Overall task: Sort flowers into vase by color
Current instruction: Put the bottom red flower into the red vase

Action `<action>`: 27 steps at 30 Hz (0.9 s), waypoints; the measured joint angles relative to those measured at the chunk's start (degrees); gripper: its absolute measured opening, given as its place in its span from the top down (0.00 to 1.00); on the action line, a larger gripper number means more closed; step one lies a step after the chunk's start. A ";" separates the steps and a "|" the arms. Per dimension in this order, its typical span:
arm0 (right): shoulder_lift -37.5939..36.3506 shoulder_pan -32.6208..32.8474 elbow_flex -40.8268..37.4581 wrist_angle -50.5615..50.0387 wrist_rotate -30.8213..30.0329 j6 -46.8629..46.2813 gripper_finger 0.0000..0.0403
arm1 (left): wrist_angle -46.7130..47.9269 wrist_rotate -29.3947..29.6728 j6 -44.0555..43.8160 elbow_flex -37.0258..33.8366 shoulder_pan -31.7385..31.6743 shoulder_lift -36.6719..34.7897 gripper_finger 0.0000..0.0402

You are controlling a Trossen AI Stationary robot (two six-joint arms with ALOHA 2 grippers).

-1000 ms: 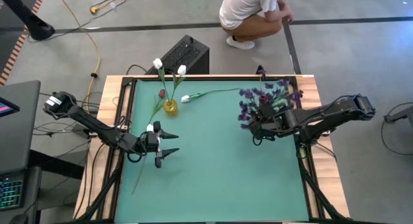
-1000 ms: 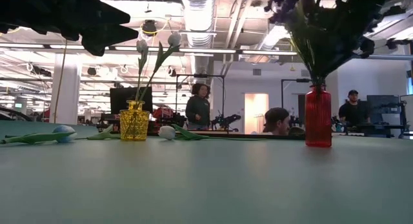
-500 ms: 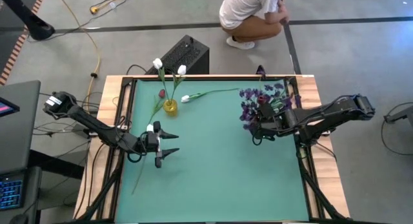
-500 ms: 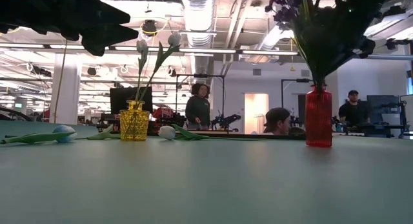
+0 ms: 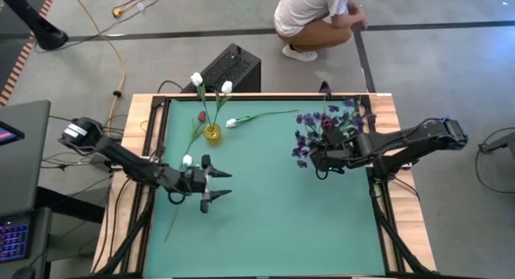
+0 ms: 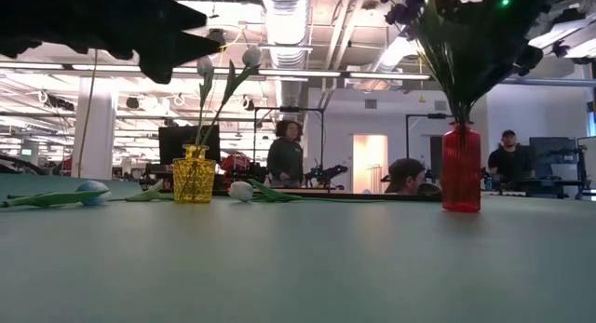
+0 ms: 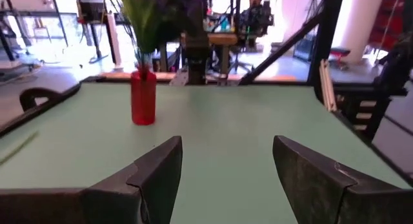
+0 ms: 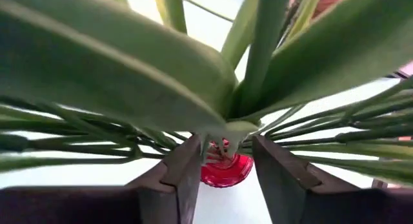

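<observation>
Right gripper (image 8: pixel 222 161) sits part-open around the bushy purple spray's (image 5: pixel 326 128) green stems above the red glass vase (image 6: pixel 460 168); pulling away carelessly could snag leaves and tip it; left gripper (image 5: pixel 216 189) hangs open, empty.

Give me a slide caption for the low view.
Purple spray in red vase, white tulips in yellow vase, more flowers lying on the table.

You will find no readable text, label, brand, number or sign anywhere in these views.
</observation>
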State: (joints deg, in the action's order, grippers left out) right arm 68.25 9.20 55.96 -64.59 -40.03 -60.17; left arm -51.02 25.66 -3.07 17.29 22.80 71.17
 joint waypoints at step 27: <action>-0.04 -1.63 0.04 0.32 2.83 1.71 0.68 | 4.54 -5.97 5.50 40.25 -11.62 40.05 0.43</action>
State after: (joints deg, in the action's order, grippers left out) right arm 68.20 7.57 56.01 -64.27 -37.20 -58.46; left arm -46.48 19.70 2.43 57.54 11.18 111.22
